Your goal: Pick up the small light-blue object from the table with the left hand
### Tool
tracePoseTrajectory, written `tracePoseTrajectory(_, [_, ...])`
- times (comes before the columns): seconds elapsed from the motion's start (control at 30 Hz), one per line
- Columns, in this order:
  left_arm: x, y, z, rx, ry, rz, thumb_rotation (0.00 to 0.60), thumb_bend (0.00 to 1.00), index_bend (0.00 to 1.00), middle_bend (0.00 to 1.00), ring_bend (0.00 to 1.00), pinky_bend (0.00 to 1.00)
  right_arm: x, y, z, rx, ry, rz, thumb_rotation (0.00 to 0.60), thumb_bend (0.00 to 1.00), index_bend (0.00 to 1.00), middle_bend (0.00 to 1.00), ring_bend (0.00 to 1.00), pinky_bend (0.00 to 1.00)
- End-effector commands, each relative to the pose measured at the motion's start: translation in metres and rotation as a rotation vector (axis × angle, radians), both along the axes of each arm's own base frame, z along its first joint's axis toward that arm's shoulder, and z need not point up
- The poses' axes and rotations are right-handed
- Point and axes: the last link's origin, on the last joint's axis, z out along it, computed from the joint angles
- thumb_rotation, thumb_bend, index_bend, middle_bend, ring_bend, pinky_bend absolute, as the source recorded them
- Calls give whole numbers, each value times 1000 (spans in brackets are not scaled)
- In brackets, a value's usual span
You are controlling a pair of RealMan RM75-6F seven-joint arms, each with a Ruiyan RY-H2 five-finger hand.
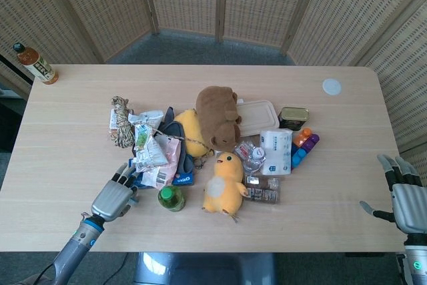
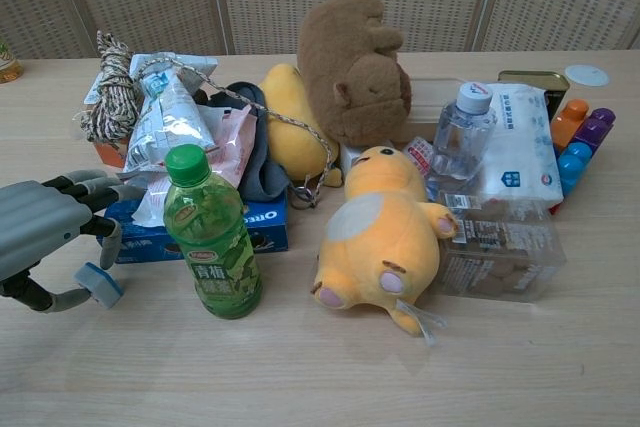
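The small light-blue object (image 2: pixel 104 285) lies flat on the table (image 2: pixel 300 377), just left of the green tea bottle (image 2: pixel 212 237). My left hand (image 2: pixel 45 237) hovers over it from the left. The thumb curls under and touches its near-left edge, while a fingertip hangs just above its top. The object still rests on the wood. In the head view my left hand (image 1: pixel 115 196) covers the object. My right hand (image 1: pixel 404 197) sits at the table's right front corner, fingers spread, holding nothing.
A blue Oreo box (image 2: pixel 200 230) and snack bags lie right behind the object. A yellow duck plush (image 2: pixel 385 237), a brown plush (image 2: pixel 355 67), a water bottle (image 2: pixel 460 137) and other clutter fill the middle. A tea bottle (image 1: pixel 37 63) stands far left.
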Motion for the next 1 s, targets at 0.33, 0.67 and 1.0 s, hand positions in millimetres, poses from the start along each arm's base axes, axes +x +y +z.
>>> tracePoseTrajectory(0.33, [-3,1,0,19,-7,-3,600,315,723,0,0,0,0,0,0,-1,1,0,537,0,0,0,0,0])
tracePoseTrajectory(0.67, [14,-1,20,48,-86,-5,600,314,720,0,0,0,0,1,-1,3,5,0,534,0,0,0,0,0])
tracePoseTrajectory(1.0, [54,3,66,134,-175,-82,600,306,718,0,0,0,1,1,-1,1,4,4,533,0,0,0,0,0])
